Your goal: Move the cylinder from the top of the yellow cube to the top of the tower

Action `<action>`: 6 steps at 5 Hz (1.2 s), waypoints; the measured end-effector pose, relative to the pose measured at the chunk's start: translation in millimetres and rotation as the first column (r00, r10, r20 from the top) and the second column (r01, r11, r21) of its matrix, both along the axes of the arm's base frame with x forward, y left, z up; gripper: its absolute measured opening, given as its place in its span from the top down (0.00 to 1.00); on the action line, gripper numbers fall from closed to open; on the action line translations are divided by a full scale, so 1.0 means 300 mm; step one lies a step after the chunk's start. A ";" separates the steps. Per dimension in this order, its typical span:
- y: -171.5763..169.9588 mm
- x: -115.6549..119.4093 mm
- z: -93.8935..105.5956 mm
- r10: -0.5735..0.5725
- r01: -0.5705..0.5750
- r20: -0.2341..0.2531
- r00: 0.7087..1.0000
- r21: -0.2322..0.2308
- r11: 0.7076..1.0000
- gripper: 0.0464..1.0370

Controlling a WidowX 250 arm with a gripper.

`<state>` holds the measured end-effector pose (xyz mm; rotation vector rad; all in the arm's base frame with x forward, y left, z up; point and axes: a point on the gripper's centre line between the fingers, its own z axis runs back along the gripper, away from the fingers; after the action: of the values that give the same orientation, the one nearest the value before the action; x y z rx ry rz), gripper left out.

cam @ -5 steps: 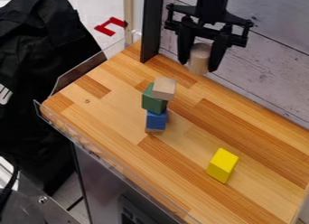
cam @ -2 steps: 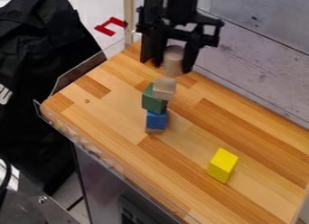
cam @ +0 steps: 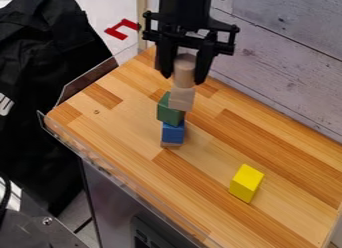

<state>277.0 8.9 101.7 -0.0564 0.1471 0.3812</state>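
The gripper [cam: 183,78] is over the back of the table, shut on the light wooden cylinder [cam: 184,70], which stands upright between its fingers. Directly beneath the cylinder in the view is the tower's top, a pale wooden block [cam: 181,99]; whether the two touch, I cannot tell. Under that block come a green block [cam: 169,112], a blue cube [cam: 173,133] and a thin strip of wood at the base. The yellow block [cam: 246,183], with nothing on top, sits toward the front right of the table.
The wooden table [cam: 127,137] has a clear plastic rim along its left and front edges. A black post stands at the back left corner, behind the gripper. A whitewashed plank wall [cam: 280,72] runs along the back right edge.
The gripper has carried the cylinder left, then slightly lower and nearer the camera, from right of the tower to its top. The tower and yellow block have stayed put.
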 end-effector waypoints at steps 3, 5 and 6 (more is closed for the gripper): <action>-0.001 -0.008 -0.016 -0.008 0.008 -0.008 1.000 -0.014 1.000 0.49; -0.007 -0.021 -0.058 -0.011 0.010 -0.046 0.999 -0.030 0.999 0.49; -0.006 -0.023 -0.059 -0.013 0.012 -0.049 0.999 -0.030 0.999 0.44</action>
<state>270.2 7.0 84.0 -0.0750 0.2013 0.3680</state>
